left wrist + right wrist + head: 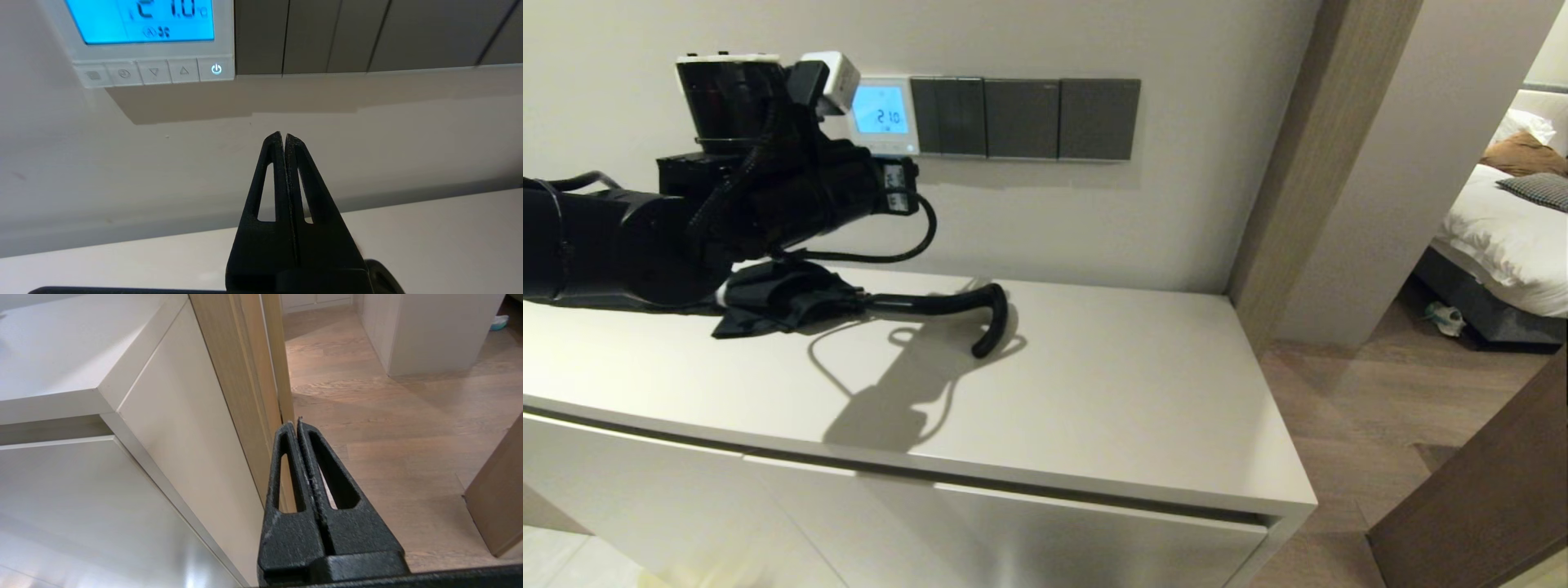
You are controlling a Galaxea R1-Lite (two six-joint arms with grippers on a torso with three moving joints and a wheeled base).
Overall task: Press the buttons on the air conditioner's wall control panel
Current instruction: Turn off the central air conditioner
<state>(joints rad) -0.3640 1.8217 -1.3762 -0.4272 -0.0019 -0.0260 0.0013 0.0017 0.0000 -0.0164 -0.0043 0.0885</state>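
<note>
Left wrist view: left hand [282,136] pinched shut below small white blue-screen thermostat [149,41], off tiny pale grey-white buttons [154,72]; w/ poor aim could hit dark grey rocker switches [310,34] instead.

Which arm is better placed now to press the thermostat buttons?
The left. The left gripper, shut, points at the wall just below the buttons. The right gripper, also shut, hangs beside the cabinet, facing the floor.

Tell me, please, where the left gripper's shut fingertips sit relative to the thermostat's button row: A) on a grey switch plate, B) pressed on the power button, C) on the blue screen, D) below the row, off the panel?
D: in the left wrist view the left gripper points at bare wall beneath the buttons of the thermostat, touching none.
</note>
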